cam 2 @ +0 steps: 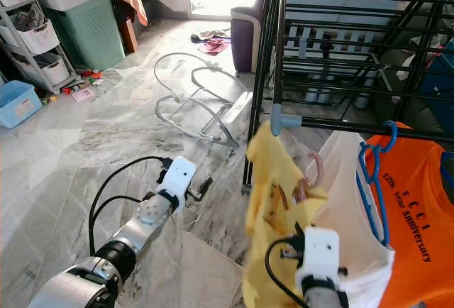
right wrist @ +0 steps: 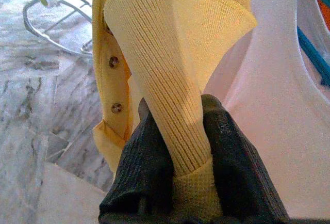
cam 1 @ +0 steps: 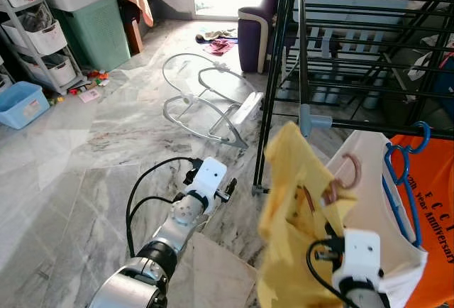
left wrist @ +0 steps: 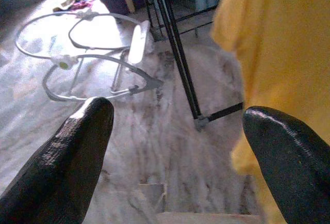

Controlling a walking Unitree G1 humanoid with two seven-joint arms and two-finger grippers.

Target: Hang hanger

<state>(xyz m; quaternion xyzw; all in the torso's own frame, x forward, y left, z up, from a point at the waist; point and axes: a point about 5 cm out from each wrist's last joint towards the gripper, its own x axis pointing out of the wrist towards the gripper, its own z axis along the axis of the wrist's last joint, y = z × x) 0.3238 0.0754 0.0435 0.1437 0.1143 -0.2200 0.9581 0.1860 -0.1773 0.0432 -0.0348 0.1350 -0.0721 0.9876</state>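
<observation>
The right gripper (right wrist: 175,146), at the lower right of the head views, has its two black fingers (right wrist: 149,167) clamped tight on a fold of the yellow shirt (cam 1: 298,201), ribbed collar pinched between them. The pink hanger (cam 1: 345,177) sits inside that shirt with its hook poking up just above the collar, below and near the lower rail of the black drying rack (cam 1: 369,123) at the upper right. The main risk, as I judge it, is that the grip is on cloth rather than on the hanger: the shirt could slide off its shoulders, or the hook could swing and miss the rail as the arm lifts. It could also snag the white garment (cam 1: 376,201) or the blue hanger (cam 1: 404,173) carrying that garment, both crowded just beside it. The left gripper (left wrist: 175,146), at lower centre over the marble floor (cam 1: 106,152), is spread wide and holds nothing. The right wrist view shows the pinch and the shirt's buttons closely; the head views show the hook and rail instead. The left wrist view shows the rack's foot and a metal frame (left wrist: 87,64) lying on the floor.
</observation>
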